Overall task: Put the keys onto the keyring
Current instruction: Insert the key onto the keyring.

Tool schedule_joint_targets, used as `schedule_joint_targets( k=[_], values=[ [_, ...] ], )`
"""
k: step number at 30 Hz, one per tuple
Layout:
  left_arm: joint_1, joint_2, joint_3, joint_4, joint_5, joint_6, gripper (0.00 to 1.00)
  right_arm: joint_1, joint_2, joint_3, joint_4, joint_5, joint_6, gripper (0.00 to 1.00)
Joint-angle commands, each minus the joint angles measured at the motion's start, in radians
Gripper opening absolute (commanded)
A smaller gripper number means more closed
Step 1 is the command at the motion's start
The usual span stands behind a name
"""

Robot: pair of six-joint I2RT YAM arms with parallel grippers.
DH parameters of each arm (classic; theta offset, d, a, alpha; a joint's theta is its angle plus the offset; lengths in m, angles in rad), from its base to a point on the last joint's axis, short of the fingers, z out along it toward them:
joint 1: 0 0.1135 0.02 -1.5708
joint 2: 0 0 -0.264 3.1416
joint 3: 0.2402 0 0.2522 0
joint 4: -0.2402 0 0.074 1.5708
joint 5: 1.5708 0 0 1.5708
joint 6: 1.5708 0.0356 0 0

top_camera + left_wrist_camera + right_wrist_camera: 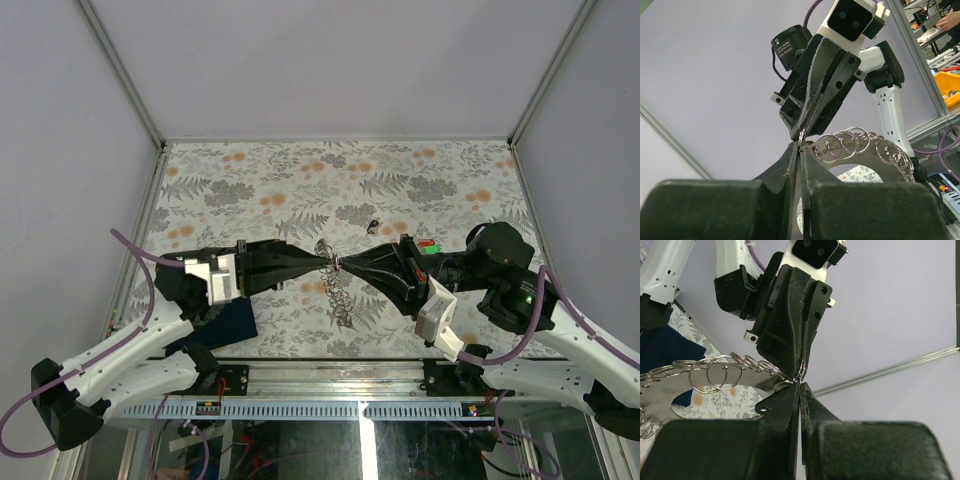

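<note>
Silvery linked wire rings make up the keyring (343, 292). In the top view it hangs from the point where the two sets of jaws meet tip to tip, near the middle of the desk (250, 180) and slightly toward its near edge. From there the chain trails down toward the near edge. The left arm (150, 340) reaches in from the left edge and the right arm (560, 335) from the right edge. Both sets of jaws are narrow and pinch the top end of the chain. One small dark key (372, 226) lies on the desk toward the far edge, near the right jaws and apart from the chain. A dark blue cloth (228, 322) lies by the near edge toward the left corner, partly under the left arm.

In the left wrist view, the left jaws are pressed together with only a thin slit between them. Their tips are at a small end ring, and the right jaws come down from above, closed on that same ring. The rest of the chain arcs away to the right in overlapping loops.

In the right wrist view, the right jaws are likewise squeezed together under the ring and the left jaws clamp it from above. The chain runs off to the left.
</note>
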Motion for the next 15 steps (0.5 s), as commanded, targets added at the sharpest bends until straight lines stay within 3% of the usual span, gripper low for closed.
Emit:
schedule_joint_targets(
  k=[1,15],
  values=[
    [0.001,-0.001,0.051,-0.001,-0.003,-0.006,0.0,0.007,-0.014,0.001,0.061,-0.01,0.004,0.0],
    [0.001,0.018,0.134,-0.194,-0.005,-0.011,0.0,0.007,-0.021,0.053,-0.08,0.0,-0.049,0.0]
  ],
)
